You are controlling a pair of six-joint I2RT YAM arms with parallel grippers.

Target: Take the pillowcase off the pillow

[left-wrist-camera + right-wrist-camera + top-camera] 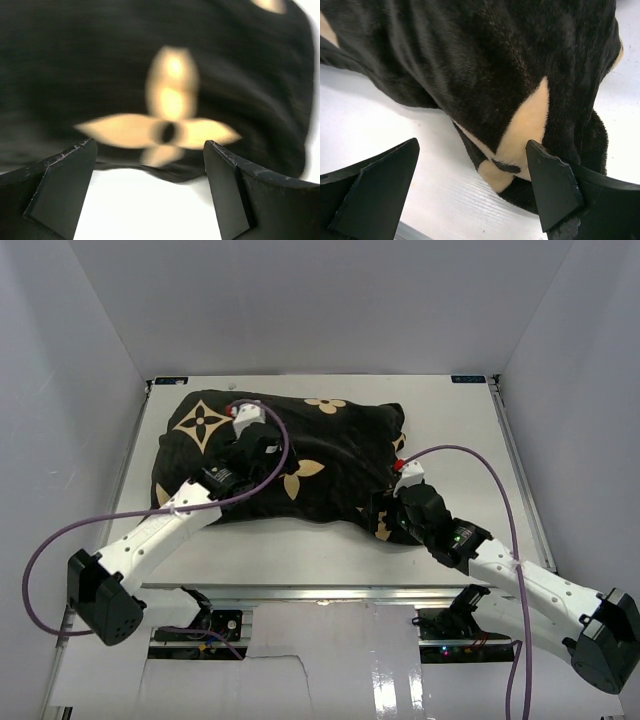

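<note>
The pillowcase (280, 460) lies as a plump mound across the middle of the white desk (460, 410). The pillow inside is wholly hidden, so the cover looks fully on. The step in hand seems to be getting a first hold on the fabric. Both end effectors are spread wide and grip nothing. The left end effector (150, 145) faces the near side of the mound, and the right end effector (472, 145) sits just beside its near right corner. A good grasp would pinch only the loose outer layer, probably at that drooping corner, while the other arm pins the bulk. Biting deep would likely catch the pillow too. I cannot tell which end is open.

The pillowcase is black, short-piled and plush, slack enough to fold over itself at the corner. Its tan flower motif (167, 127) reads as flat print. The desk looks smooth and hard, and the fingers (375, 190) are matte black wedges.
</note>
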